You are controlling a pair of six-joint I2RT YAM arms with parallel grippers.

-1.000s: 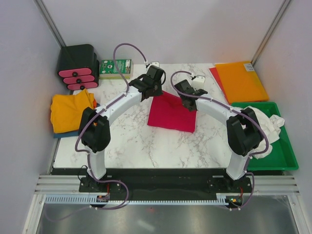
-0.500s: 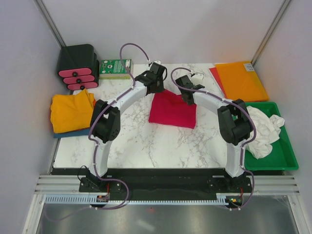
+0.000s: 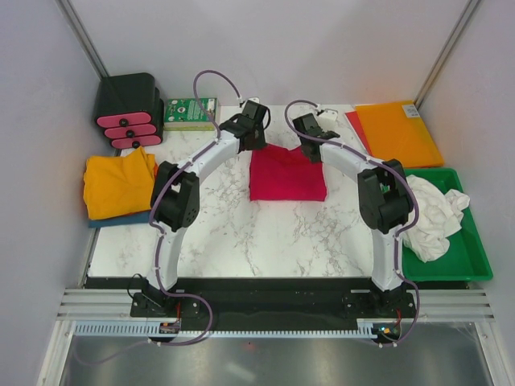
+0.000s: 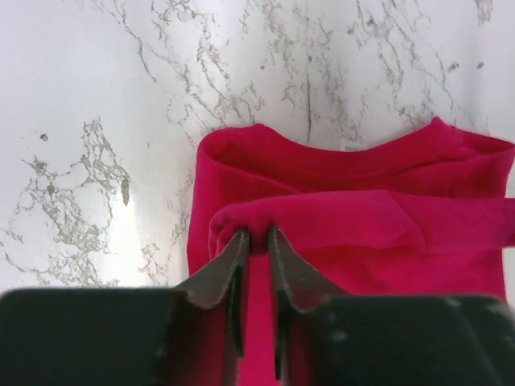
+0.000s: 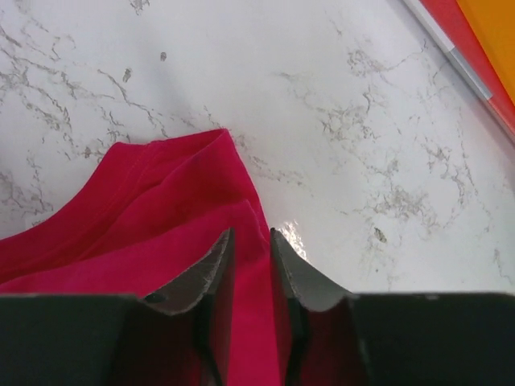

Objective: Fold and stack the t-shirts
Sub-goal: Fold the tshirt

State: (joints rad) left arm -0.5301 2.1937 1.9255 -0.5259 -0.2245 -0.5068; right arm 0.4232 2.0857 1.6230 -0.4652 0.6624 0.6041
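While the left gripper (image 4: 256,235) pinches a fold of the crimson t-shirt (image 3: 287,173), the right gripper (image 5: 251,235) straddles its edge, jaws slightly parted. Whether they grip is unclear.

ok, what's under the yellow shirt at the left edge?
A strip of blue cloth pokes out under the yellow shirt along its near side. The rest is covered, so its shape can't be told.
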